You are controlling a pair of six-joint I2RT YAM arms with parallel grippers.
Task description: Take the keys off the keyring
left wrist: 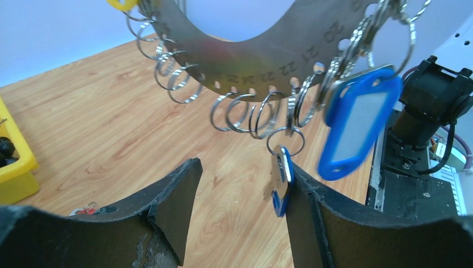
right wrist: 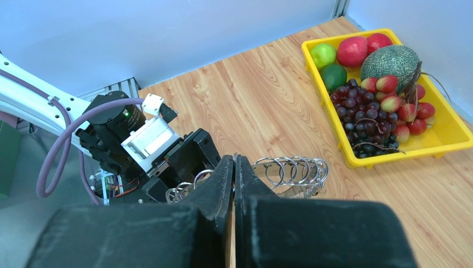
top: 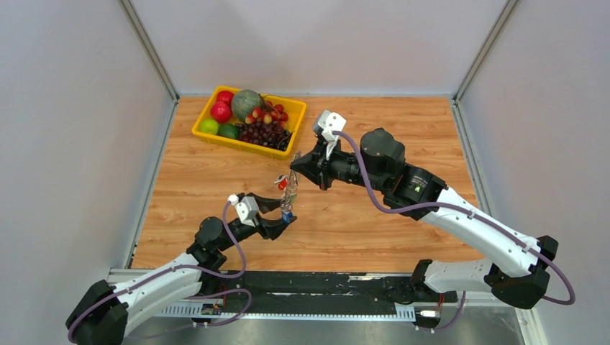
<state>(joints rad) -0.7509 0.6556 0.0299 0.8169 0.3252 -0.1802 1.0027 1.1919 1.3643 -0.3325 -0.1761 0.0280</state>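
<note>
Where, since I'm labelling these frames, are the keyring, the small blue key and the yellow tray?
keyring [left wrist: 245,61], left wrist view, on its flat numbered metal band.
small blue key [left wrist: 286,167], left wrist view, on its edge-on blue head.
yellow tray [right wrist: 413,151], right wrist view, on the wall nearest the camera.

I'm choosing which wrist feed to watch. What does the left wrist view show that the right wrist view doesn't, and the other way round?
Only the left wrist view: the open left tool with a blue key between its fingers, a blue tag, and numbers stamped on the keyring.
Only the right wrist view: the right tool shut on the keyring, the left arm, and the fruit.
Both: the keyring's small rings, the yellow tray, the wooden table.
</note>
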